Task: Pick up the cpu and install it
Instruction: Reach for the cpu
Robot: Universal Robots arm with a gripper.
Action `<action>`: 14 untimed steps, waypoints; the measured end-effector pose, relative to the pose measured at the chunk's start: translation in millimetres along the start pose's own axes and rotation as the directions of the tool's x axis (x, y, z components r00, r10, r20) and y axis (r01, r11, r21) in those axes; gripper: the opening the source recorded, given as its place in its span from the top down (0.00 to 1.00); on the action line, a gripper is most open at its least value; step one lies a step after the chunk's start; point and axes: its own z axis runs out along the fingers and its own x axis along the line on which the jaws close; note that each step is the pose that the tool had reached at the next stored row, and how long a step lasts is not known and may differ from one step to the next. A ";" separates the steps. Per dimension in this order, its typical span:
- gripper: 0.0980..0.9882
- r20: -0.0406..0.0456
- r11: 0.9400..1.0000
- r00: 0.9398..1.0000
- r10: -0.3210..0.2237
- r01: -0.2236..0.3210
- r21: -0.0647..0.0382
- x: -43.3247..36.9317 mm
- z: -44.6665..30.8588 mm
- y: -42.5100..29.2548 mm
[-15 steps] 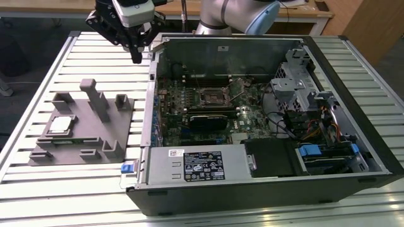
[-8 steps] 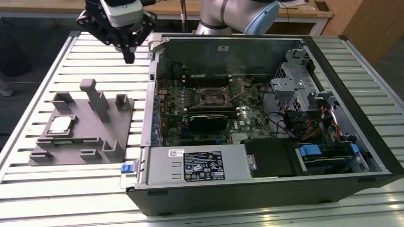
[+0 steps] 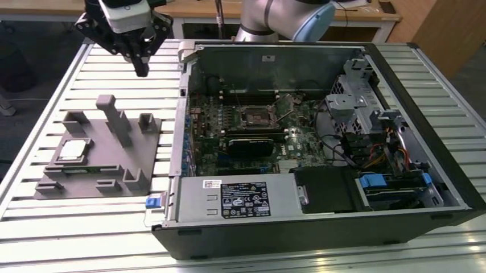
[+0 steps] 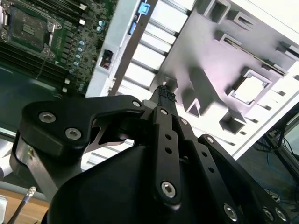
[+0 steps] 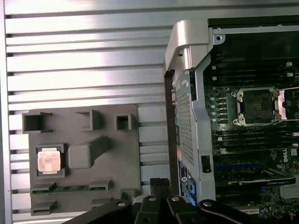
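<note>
The cpu (image 3: 74,149) (image 4: 250,88) (image 5: 49,161), a pale square chip, lies in a square pocket of the grey holder block (image 3: 114,162) (image 5: 117,158) on the slatted table. My gripper (image 3: 140,69) (image 4: 164,94) (image 5: 160,183) hangs above the table beyond the block's far side, well away from the cpu. Its fingers are shut together with nothing between them. The motherboard's dark metal-framed socket (image 3: 254,116) (image 4: 25,28) (image 5: 257,106) sits inside the open computer case (image 3: 425,85), on the exterior view's right.
A narrow green memory strip (image 5: 70,188) rests in a slot of the holder block beside the cpu. Upright posts (image 3: 114,111) rise from the block. The case's metal wall (image 3: 182,108) (image 5: 189,93) stands between block and motherboard. A blue latch (image 3: 155,201) sticks out at the case's near corner.
</note>
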 end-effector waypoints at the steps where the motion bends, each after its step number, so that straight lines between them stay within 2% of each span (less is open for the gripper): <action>1: 0.99 0.000 1.000 1.000 0.000 0.000 0.000 2.6 -0.1 -0.2; 6: 0.99 0.000 1.000 1.000 0.000 0.000 0.000 15.9 0.0 -1.2; 14: 0.99 -0.001 1.000 1.000 0.000 0.000 0.000 32.1 0.3 -2.5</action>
